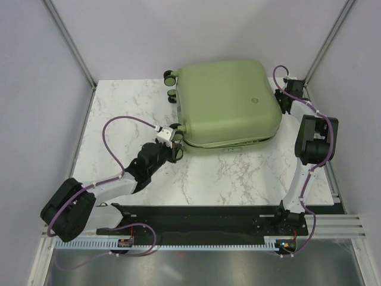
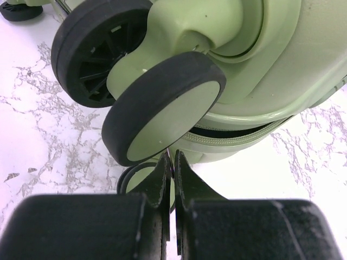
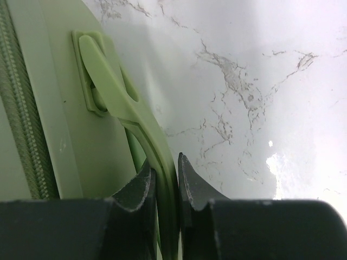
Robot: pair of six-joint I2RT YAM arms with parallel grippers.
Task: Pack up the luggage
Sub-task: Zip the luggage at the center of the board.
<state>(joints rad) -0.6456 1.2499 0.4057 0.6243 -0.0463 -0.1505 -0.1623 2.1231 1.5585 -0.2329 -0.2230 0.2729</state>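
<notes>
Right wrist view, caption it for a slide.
The right gripper shut on the side handle of the green luggage, marble table beyond.

White grey-veined marble-pattern tabletop [image 1: 238, 179]: plain pale grey walls [image 1: 196, 36] behind and to both sides; slanted aluminium frame struts [image 1: 68, 42] at rear corners; long black mounting plate [image 1: 202, 214] along near edge; bright glare patch [image 3: 276, 162] on surface.

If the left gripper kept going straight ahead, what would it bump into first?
Most likely the black-and-green caster wheel on the luggage; it sits right ahead of the shut left gripper, though the exact gap is hard to judge.
</notes>
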